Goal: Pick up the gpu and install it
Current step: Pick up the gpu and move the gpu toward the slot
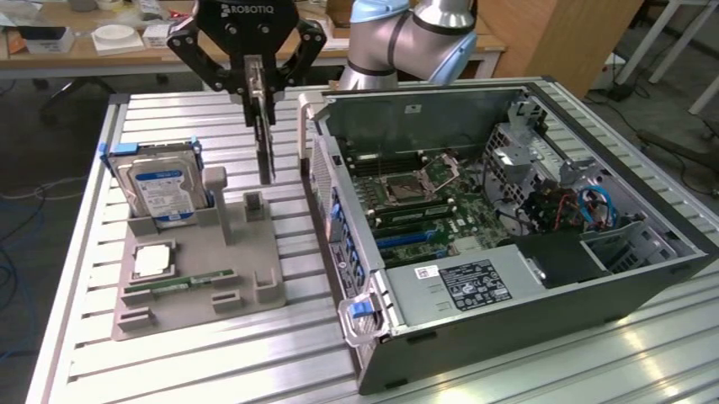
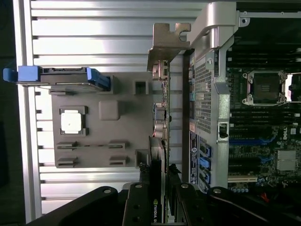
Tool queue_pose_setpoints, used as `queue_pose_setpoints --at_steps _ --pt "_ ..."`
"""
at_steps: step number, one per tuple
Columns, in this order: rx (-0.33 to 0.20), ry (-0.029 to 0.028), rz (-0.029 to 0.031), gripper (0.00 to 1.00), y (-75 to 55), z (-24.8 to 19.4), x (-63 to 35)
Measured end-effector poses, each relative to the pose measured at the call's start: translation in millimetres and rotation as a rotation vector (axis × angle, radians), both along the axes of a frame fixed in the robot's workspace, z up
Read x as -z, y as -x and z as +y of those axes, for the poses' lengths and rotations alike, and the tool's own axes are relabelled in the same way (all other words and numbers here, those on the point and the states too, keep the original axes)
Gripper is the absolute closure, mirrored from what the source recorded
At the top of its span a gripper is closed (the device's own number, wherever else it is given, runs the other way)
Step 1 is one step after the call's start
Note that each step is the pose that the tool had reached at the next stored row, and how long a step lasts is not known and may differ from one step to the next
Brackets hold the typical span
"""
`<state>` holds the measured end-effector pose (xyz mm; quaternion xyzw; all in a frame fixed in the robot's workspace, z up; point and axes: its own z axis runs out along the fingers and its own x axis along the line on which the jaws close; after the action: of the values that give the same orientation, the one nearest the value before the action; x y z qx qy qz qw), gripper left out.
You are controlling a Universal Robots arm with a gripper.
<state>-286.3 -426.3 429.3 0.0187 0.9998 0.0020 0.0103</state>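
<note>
The gpu [image 1: 266,143] [image 2: 159,155] hangs in the air from my hand [image 1: 258,84] [image 2: 158,190], which is clamped on its upper edge. In the exterior view it stands edge-on as a thin dark strip, long axis level, running front to back. In the wrist view its silver end bracket [image 2: 165,42] sits at the end away from my fingers, close to the rear corner of the open computer case [image 1: 472,337] [image 2: 211,28]. The card hangs over the grey fixture tray [image 1: 242,269] [image 2: 127,122], above a slotted post, and I cannot tell whether its lower edge touches it. It lies between the case and the hard drive [image 1: 163,189] [image 2: 61,77], which stands upright in its blue rails. A processor chip [image 1: 151,259] [image 2: 72,121] and a narrow memory stick [image 1: 180,283] lie flat in the tray. Tray and case both rest on the slatted metal worktop [image 1: 168,362], with the motherboard [image 1: 439,210] exposed inside the case.
</note>
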Motion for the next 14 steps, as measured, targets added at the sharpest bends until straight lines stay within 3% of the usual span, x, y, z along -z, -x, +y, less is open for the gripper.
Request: queue_pose_setpoints --at_steps 14 --pt "0.000 0.0000 0.0000 0.74 -20.4 0.0 0.3"
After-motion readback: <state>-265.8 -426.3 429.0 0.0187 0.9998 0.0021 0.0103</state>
